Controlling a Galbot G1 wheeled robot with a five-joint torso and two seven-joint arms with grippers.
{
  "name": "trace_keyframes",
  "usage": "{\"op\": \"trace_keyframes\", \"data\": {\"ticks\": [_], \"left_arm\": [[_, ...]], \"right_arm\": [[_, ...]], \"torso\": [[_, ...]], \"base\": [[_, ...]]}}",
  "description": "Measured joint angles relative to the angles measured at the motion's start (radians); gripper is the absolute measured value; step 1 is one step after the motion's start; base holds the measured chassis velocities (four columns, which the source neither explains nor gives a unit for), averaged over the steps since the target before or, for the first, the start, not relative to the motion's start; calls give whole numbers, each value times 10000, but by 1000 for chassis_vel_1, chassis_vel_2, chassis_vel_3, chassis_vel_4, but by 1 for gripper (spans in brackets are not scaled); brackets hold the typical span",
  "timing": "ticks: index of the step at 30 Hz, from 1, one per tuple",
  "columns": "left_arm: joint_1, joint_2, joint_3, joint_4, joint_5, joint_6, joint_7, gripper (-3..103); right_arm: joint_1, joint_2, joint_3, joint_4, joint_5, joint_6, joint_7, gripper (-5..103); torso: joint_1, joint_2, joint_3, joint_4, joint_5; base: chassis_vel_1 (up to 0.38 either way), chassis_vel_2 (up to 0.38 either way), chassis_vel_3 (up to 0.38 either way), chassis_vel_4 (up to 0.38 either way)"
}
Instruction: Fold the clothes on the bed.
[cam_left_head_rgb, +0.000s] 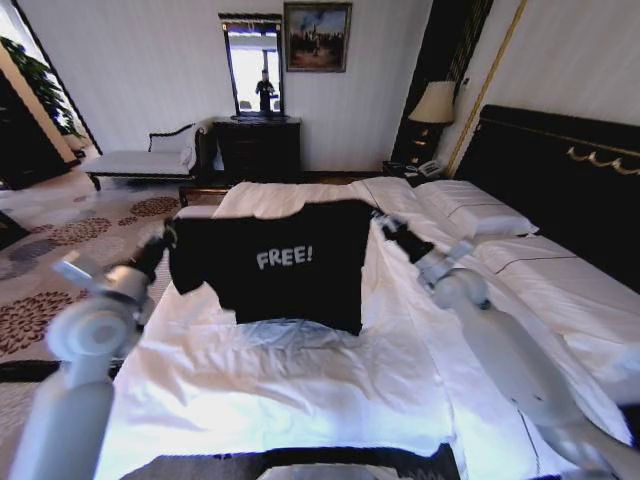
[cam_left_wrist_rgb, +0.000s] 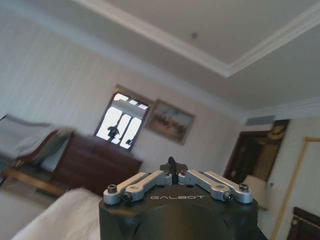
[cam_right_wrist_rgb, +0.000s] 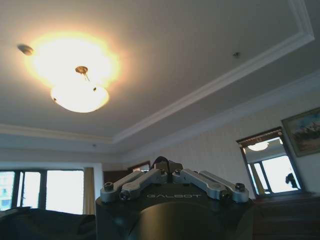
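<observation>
Both arms up over bed; left hand and right hand each pinch black T-shirt, lifted; no fold made yet

Both grey arms reach forward and upward, spread apart. The left gripper and the right gripper are raised at matching height, jaws pinched together, wrists tilted upward.

right pincer closed, aimed upward | lit ceiling lamp | mirror on wall
</observation>
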Motion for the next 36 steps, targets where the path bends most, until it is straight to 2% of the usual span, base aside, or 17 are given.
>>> {"op": "trace_keyframes", "data": {"ticks": [3,8,12,15,19,23,26,30,31,33,34,35,36], "left_arm": [[-557,859,-224,34,-624,9,-135,0],[-1218,1432,51,610,-717,23,-210,0],[-1821,1699,391,1103,-763,23,-209,0],[-2740,1975,933,1909,-999,57,-190,0],[-3458,2088,1389,2388,-1314,40,-178,0],[-3690,2187,1400,2228,-1731,-44,-183,0],[-3441,2259,1121,1848,-1999,-126,-178,0],[-1485,2269,-40,87,-2088,-281,-154,0],[-1485,2269,-40,87,-2088,-281,-154,0],[-21,2167,-1246,-911,-2175,-298,-89,0],[844,2039,-2301,-1549,-2475,-295,-111,0],[1266,1943,-2841,-1919,-2715,-288,-162,0],[1266,1943,-2841,-1919,-2715,-288,-162,0]], "right_arm": [[-540,-534,674,1155,591,-211,488,0],[-255,-980,578,1274,713,-500,1184,0],[395,-1116,207,902,807,-605,1456,0],[1666,-1239,-496,162,1036,-747,1650,0],[2543,-1320,-990,-274,1295,-753,1774,0],[2783,-1567,-929,2,1669,-753,1788,0],[2490,-1762,-584,526,1833,-751,1750,0],[198,-1948,891,2137,1671,-781,1734,0],[198,-1948,891,2137,1671,-781,1734,0],[-651,-1839,1377,2709,1353,-961,1699,0],[-936,-1712,1595,3000,1213,-1056,1690,0],[-1130,-1654,1889,3237,1186,-1120,1717,0],[-1130,-1654,1889,3237,1186,-1120,1717,0]], "torso": [[-2,1,-2,1,-3],[-2,2,0,3,-8],[0,1,3,4,-3],[2,0,3,3,-3],[2,0,3,5,-3],[4,-1,4,4,-3],[4,-1,3,3,-3],[-2,0,-1,0,0],[-2,0,-1,0,0],[-3,0,-1,-6,-7],[-4,0,-2,3,2],[-4,1,-2,15,4],[-4,1,-2,15,4]], "base": [[0,0,0,0],[0,0,0,0],[0,0,0,0],[0,0,0,0],[0,0,0,0],[0,0,0,0],[0,0,0,0],[0,0,0,0],[0,0,0,0],[0,0,0,0],[0,0,0,0],[0,0,0,0],[0,0,0,0]]}}
